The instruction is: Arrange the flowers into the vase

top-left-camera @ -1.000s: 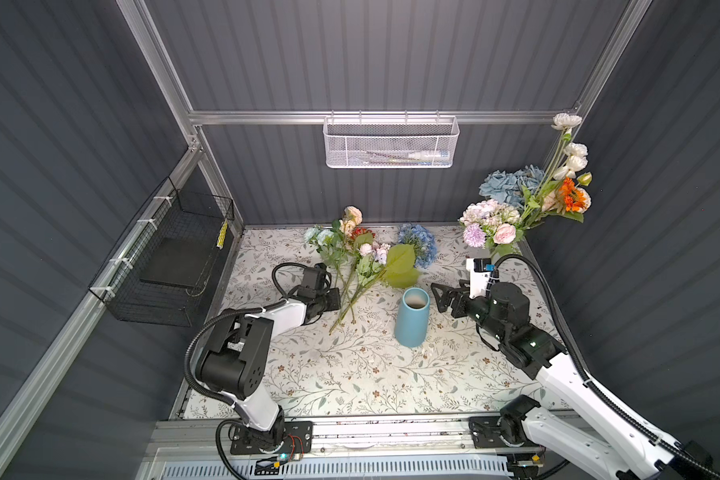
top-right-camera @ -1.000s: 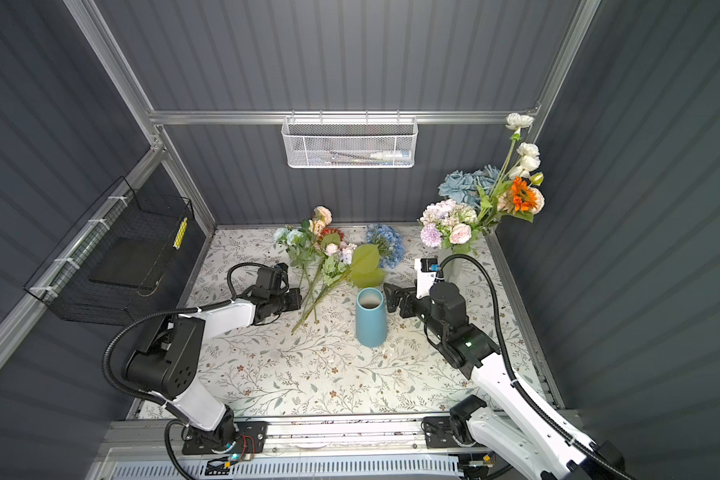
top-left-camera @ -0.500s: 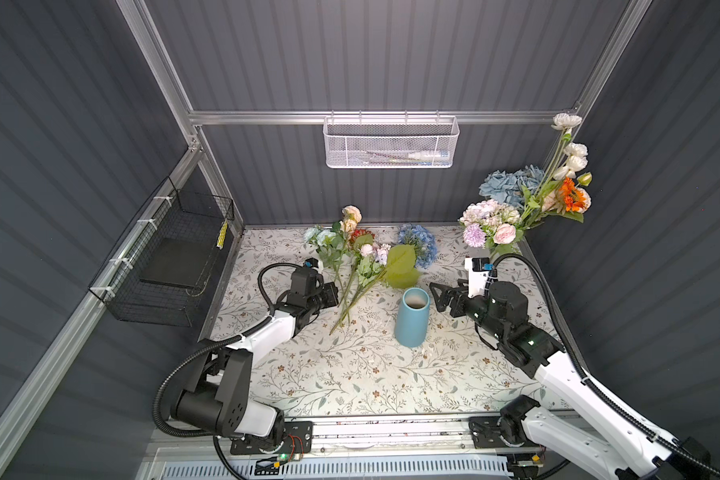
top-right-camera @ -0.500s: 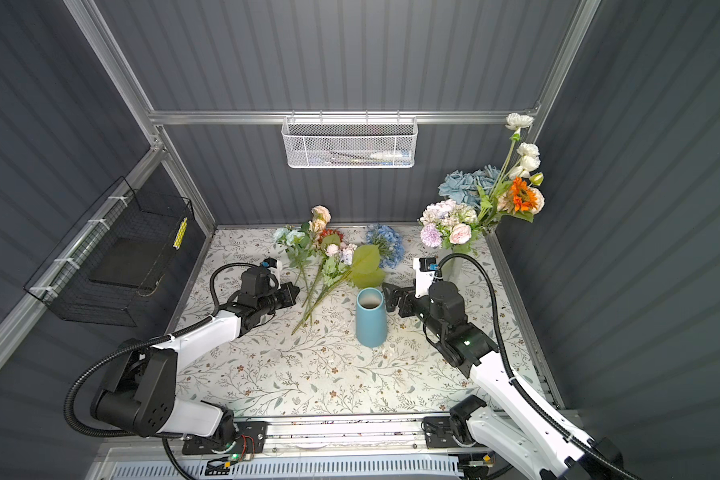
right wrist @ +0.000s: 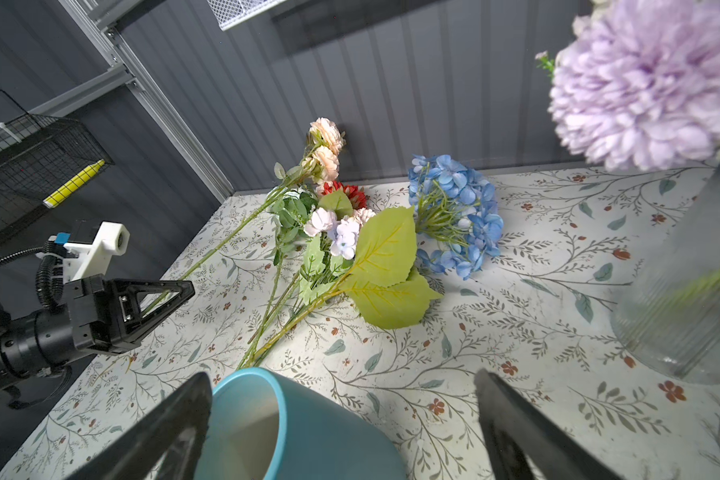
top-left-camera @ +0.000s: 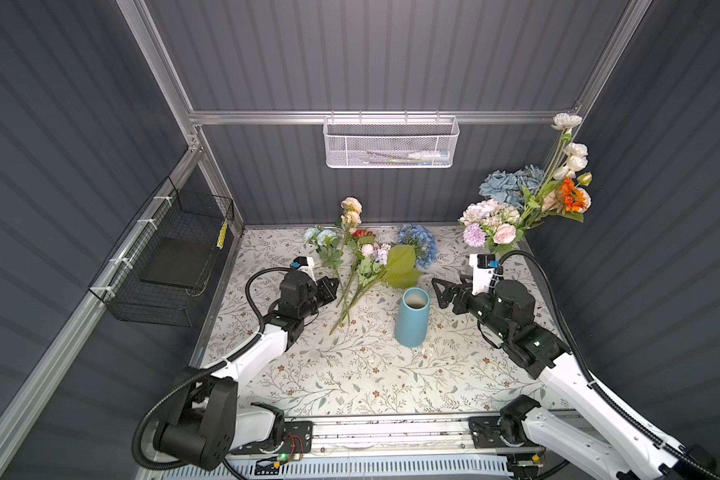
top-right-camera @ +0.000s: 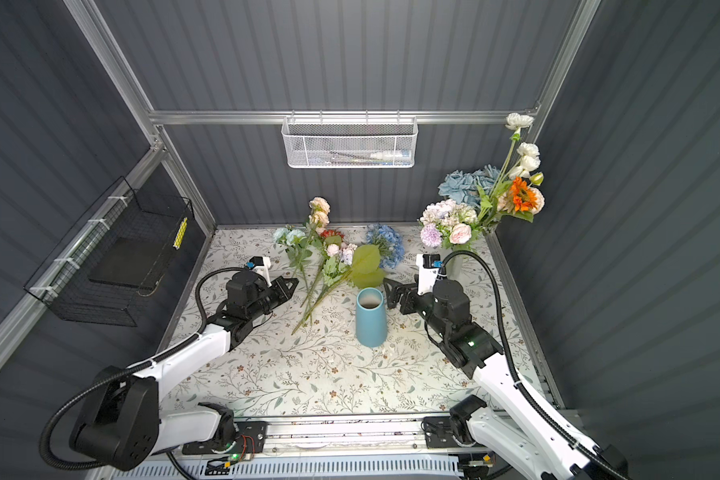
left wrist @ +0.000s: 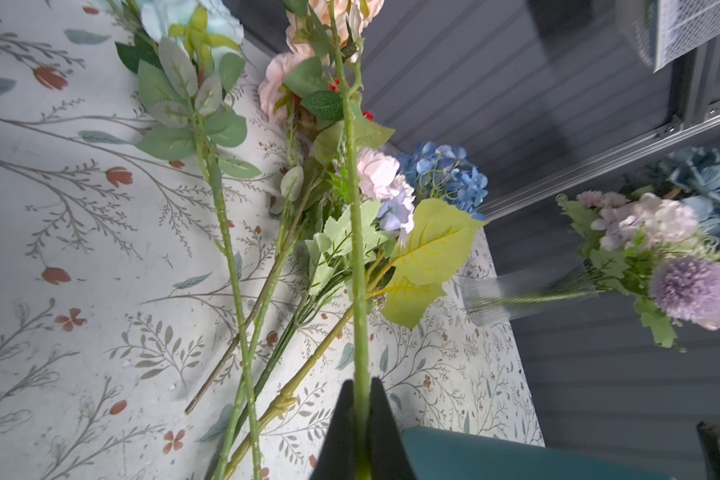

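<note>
Floral-patterned table [top-left-camera: 350, 374] carries flowers [top-left-camera: 366, 266], left claw [top-left-camera: 334, 286] pinching one stem [left wrist: 356, 249]

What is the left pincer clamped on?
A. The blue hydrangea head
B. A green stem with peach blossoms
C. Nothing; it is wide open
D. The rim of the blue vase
B: in the left wrist view the left pincer is shut on a green stem, and the right wrist view shows that stem ending in peach blossoms, apart from the blue vase.
</note>
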Controlling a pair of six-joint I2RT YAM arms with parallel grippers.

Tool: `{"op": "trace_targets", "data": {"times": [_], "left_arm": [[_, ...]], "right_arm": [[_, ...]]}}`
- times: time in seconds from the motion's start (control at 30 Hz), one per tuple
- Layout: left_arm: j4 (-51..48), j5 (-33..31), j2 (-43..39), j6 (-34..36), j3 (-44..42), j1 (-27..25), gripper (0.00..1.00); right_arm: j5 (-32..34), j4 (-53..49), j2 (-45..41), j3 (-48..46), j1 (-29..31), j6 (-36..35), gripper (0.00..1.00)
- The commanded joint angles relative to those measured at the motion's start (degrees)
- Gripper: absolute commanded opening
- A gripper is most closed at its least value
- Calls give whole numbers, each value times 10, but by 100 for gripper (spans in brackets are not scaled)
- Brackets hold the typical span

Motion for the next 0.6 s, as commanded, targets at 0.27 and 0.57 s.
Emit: {"op": "trace_targets", "data": {"times": [0.27, 0.57], "left_arm": [[-13, -143, -141, -16, -30, -31, 0], [33, -175, -133, -5, -46, -97, 0]], "right_arm": [[-58, 30, 29, 30, 5, 31, 99], [-43, 15, 123, 129, 90, 69, 94]]}}
